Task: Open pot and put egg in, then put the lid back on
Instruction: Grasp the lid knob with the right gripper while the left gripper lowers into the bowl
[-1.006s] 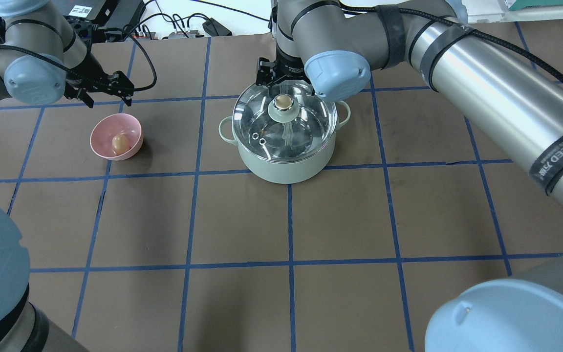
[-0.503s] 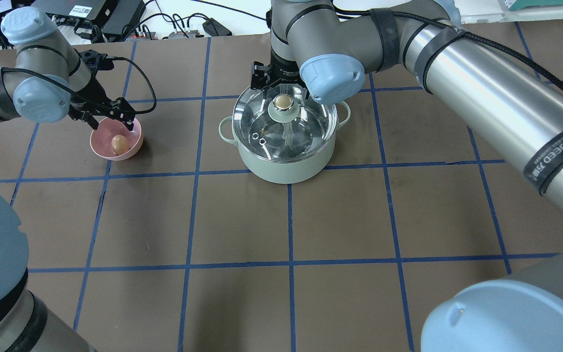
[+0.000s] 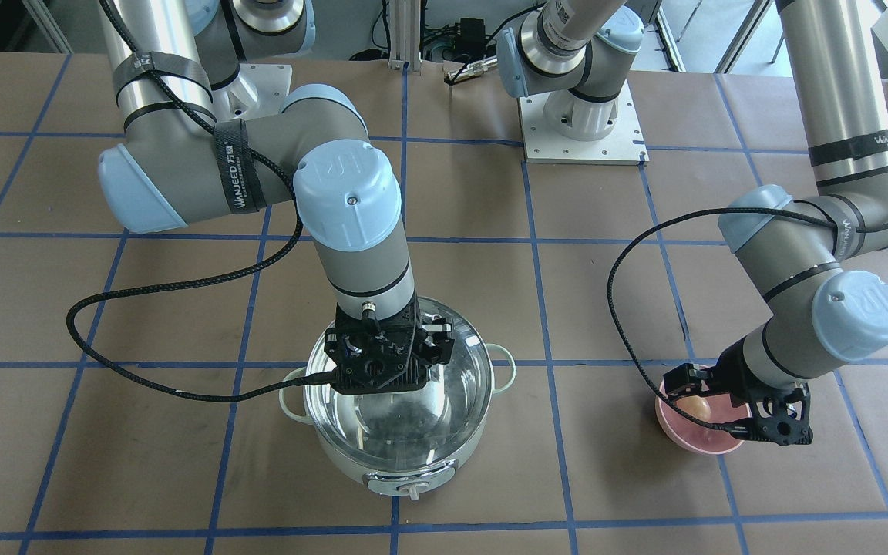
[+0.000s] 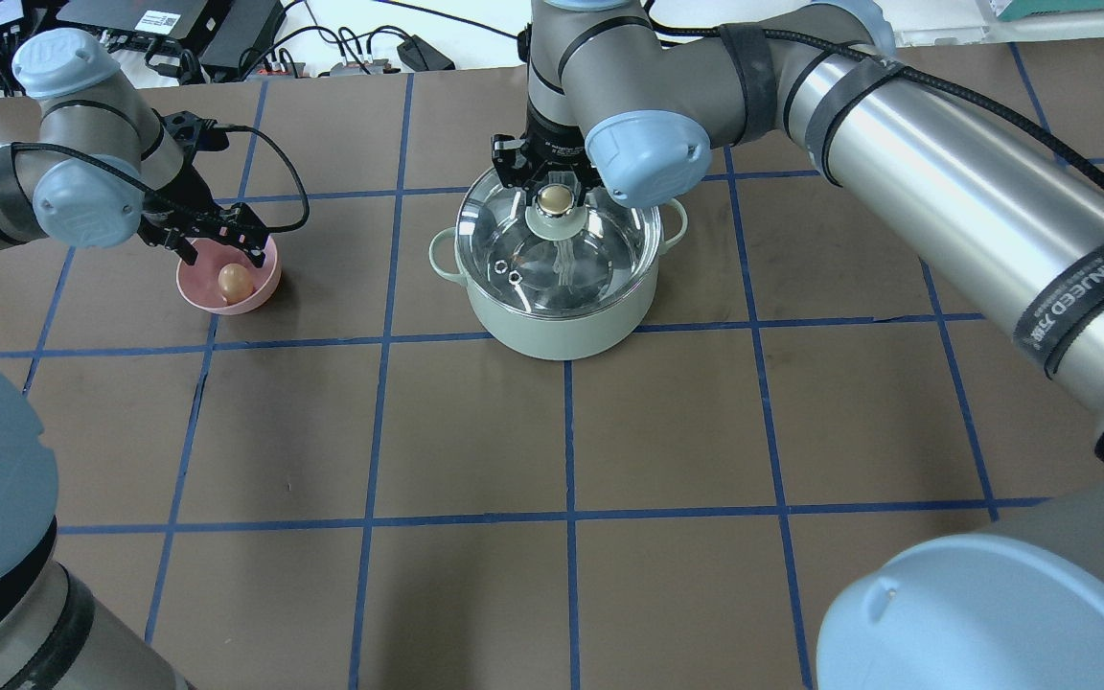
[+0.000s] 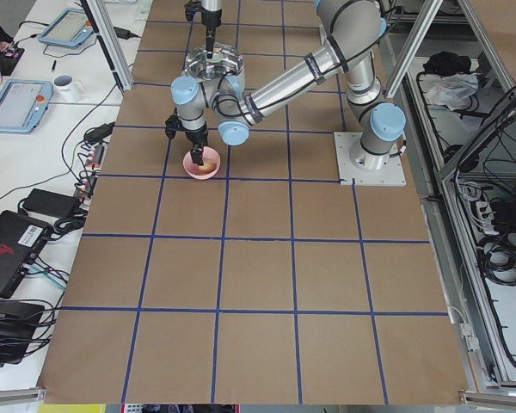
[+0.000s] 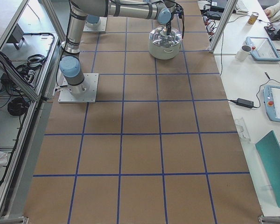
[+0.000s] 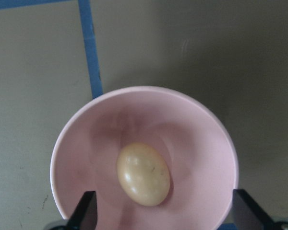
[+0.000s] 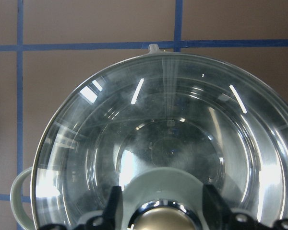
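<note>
The mint-green pot (image 4: pixel 562 331) stands at the table's middle back with the glass lid (image 4: pixel 571 264) on it. My right gripper (image 4: pixel 552 180) is open and low over the lid, one finger (image 8: pixel 113 207) on each side of the beige-topped knob (image 8: pixel 165 221). The tan egg (image 4: pixel 236 281) lies in a pink bowl (image 4: pixel 263 287) to the pot's left. My left gripper (image 4: pixel 222 244) is open just above the bowl's far rim. In the left wrist view the egg (image 7: pixel 143 174) lies between and ahead of the fingertips (image 7: pixel 85 211).
The pot's control knob (image 3: pixel 411 489) faces the operators' side. Cables and power bricks (image 4: pixel 226 38) lie beyond the table's far edge. Brown table surface with blue tape lines (image 4: pixel 571 431) lies in front of the pot and bowl.
My left gripper has moved right and down, from beyond the bowl to just over its rim. My right gripper has shifted slightly closer around the lid knob.
</note>
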You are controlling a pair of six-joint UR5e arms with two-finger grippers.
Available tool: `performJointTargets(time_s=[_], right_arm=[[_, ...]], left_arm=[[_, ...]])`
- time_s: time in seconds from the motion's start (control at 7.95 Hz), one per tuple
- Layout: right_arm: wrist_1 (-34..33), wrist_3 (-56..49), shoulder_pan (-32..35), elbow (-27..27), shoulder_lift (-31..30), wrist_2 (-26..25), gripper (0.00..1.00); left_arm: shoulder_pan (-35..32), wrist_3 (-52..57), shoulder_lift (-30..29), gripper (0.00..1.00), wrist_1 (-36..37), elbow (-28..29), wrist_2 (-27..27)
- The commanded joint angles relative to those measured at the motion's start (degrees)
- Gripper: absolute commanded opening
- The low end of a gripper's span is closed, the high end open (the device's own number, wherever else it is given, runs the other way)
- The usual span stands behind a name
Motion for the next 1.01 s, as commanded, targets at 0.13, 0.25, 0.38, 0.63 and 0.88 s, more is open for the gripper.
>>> performJointTargets(time_s=[0.13,0.25,0.38,0.63,0.88], right_arm=[[0.7,-0.2,0.0,-0.1,-0.7,0.4,0.0],[1.6,-1.1,0.0,-0.2,-2.0,0.3,0.0],[3.4,-1.5,-0.1,-0.3,-3.5,0.3,0.0],[8.2,-3.9,-1.0,-1.0,-7.3,0.2,0.0],[13.3,-7.7,-4.9,-0.9,-10.2,0.1,0.0]], left_arm=[[0.1,0.0,-0.9,1.0,0.1,0.2,0.2],[0.2,0.0,-0.9,1.0,0.1,0.4,0.2],[1.1,0.1,-1.3,1.0,0.1,0.6,0.4],[1.8,0.1,-2.0,1.0,0.1,0.7,0.5],[1.8,0.0,-2.4,1.0,0.1,0.6,0.0]])
